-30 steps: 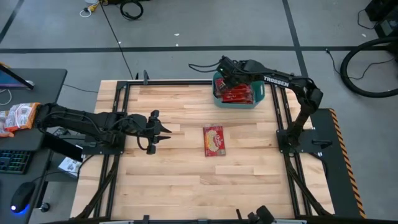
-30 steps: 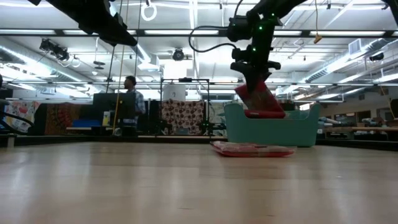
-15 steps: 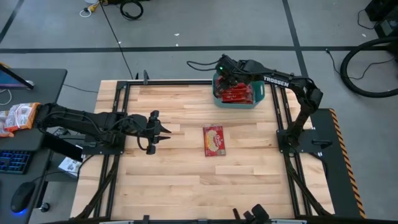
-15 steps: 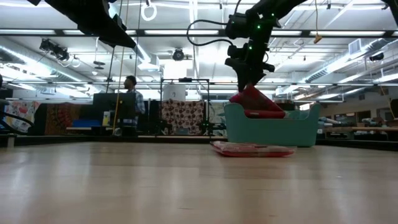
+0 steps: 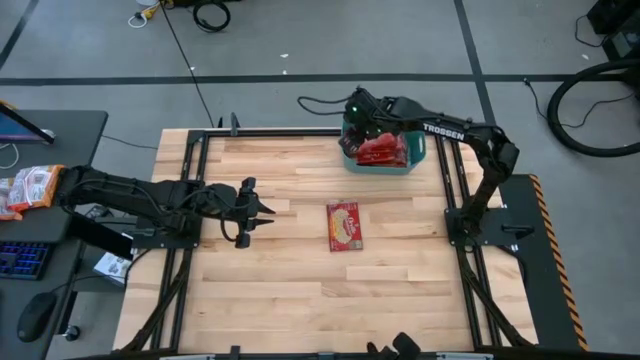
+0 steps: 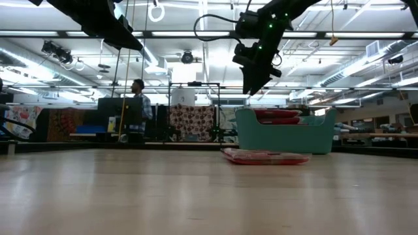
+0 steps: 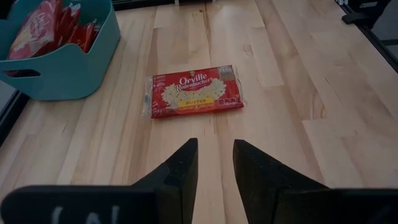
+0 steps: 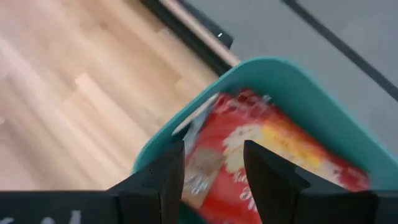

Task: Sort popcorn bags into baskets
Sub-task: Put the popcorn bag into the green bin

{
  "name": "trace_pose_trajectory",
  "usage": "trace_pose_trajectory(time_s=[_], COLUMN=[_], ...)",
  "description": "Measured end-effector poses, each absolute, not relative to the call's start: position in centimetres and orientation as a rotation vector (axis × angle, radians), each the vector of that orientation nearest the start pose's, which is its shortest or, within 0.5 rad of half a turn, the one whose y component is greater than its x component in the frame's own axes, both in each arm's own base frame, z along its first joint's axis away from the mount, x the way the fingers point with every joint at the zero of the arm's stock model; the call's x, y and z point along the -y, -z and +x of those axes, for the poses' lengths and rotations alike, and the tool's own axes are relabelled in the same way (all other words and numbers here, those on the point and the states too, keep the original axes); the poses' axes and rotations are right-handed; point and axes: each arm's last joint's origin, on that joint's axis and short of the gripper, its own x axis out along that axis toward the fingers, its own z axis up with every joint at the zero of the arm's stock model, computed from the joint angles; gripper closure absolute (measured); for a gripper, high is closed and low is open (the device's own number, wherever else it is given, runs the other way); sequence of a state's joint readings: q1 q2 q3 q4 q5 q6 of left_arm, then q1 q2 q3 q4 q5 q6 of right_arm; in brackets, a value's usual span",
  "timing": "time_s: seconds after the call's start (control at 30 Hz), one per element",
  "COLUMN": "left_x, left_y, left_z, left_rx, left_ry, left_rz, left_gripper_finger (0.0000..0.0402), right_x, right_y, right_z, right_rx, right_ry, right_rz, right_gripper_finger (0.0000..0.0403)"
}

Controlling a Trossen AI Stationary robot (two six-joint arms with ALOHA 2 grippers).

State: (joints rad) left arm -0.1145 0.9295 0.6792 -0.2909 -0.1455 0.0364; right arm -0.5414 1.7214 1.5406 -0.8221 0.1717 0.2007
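Lying flat on the table (image 5: 280, 300), one red bag (image 5: 344, 226) is still out of the tub (image 5: 415, 160). It sits near the middle of the table, between the two arms, with its long side running toward and away from the tub. The other bags (image 5: 380, 150) are piled inside the tub at the far edge.

The right gripper (image 5: 357, 112) hangs over the tub's left end, above the pile. Its fingers (image 8: 166, 177) are apart, not very wide, and hold nothing.

The left gripper (image 5: 268, 212) waits high over the table, pointing across at the loose bag. Its fingers (image 7: 180, 168) are a little apart and empty too.

The loose bag looks a bit closer to the left gripper, I think, with only bare wood between them.
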Motion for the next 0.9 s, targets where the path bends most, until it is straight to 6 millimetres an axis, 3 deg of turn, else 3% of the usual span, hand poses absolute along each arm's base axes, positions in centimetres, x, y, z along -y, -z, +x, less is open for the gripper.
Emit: trace_pose_trajectory(time_s=[0.27, 0.67, 0.9], left_x=[1.8, 1.9, 2.1], left_y=[-26.1, -25.3, -23.7], left_z=[19.5, 20.2, 21.6], left_rx=[-0.554, -0.599, -0.677], left_ry=[-0.02, -0.017, -0.014], left_rz=[0.108, 0.107, 0.116], left_gripper_finger=[0.0294, 0.0294, 0.0294], right_x=[15.7, 6.4, 1.6], right_y=[-29.3, -28.9, -25.7], right_z=[31.6, 34.3, 34.2], right_rx=[-1.075, -1.144, -1.224], right_ry=[0.642, 0.399, 0.293], right_rz=[0.322, 0.162, 0.09], right_gripper_finger=[0.0234, 0.0236, 0.0237])
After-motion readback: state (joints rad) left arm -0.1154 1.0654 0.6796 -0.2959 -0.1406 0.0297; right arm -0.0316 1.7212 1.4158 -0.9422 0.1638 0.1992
